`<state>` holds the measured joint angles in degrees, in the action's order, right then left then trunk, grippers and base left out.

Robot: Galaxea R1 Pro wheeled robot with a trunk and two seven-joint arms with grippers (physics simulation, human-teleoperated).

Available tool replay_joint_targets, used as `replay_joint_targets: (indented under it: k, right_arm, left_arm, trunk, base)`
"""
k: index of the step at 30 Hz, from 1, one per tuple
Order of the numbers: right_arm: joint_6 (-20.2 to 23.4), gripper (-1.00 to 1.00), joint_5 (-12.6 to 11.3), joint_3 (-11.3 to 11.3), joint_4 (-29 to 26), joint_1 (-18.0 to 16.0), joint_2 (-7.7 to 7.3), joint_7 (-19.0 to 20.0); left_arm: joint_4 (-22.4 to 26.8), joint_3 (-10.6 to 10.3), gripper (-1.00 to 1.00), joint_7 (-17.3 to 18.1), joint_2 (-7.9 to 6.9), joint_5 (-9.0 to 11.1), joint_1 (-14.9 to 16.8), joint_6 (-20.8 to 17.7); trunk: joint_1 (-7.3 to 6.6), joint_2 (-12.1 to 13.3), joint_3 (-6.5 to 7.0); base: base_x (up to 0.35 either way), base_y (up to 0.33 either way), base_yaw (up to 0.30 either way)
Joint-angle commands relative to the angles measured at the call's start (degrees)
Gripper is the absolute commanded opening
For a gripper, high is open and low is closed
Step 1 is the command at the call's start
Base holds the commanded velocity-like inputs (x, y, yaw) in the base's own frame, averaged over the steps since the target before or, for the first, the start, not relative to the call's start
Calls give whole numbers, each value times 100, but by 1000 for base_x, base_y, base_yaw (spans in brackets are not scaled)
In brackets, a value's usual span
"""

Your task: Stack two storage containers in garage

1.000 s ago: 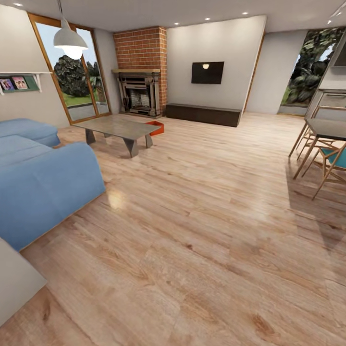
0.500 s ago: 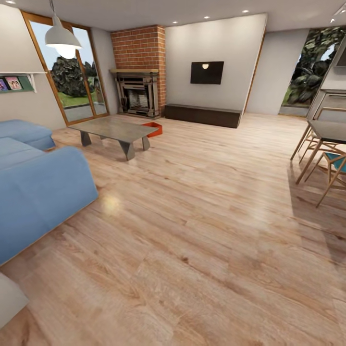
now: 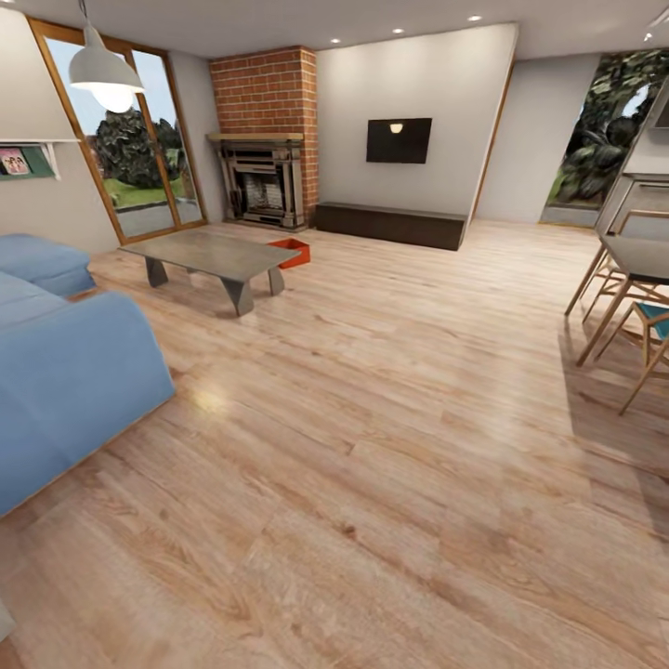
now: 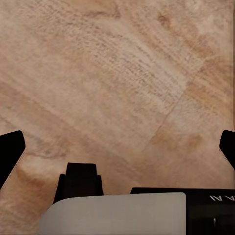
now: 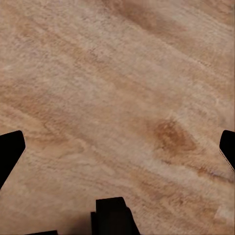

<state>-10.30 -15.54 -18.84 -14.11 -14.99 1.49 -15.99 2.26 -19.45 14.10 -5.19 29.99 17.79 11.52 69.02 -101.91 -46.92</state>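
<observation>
A: Since the robot is only driving, what are its grippers doing?

B: The left gripper (image 4: 117, 147) points down at the wood floor (image 4: 122, 73). Its black fingers (image 4: 10, 152) sit far apart at the two edges of the wrist picture, so it is spread wide with nothing in it. The right gripper (image 5: 117, 147) is the same: spread wide, empty, wood planks under it.

A: Why are they kept like that?

B: Most likely to be ready. There is nothing to grab yet, so open hands held low save time later.

A: Where is the bin?

B: One orange-red bin (image 3: 291, 252) sits on the floor, just behind the far corner of the grey table (image 3: 209, 254), with the brick fireplace (image 3: 265, 139) further back. The table hides part of it. A second bin cannot be made out.

A: What changed from a second ago?

B: The whole head picture shifted. The blue sofa (image 3: 65, 372) slid left and the bin shows more, so the camera moved, not the things. The robot seems to be rolling toward the bin.
</observation>
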Motion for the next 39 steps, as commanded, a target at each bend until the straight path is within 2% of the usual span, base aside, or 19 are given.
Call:
replay_joint_targets:
  k: [1,39]
  right_arm:
    - [-25,100,-58,-49,4,-4,-1,-27]
    - [-25,100,-58,-49,4,-4,-1,-27]
  left_arm:
    - [-6,-49,100,23,-1,59,4,17]
    - [-6,-48,100,23,0,59,5,17]
  trunk:
    - [3,-2,-5]
    - [3,-2,-5]
  base:
    - [328,-10,0]
    - [328,-94,0]
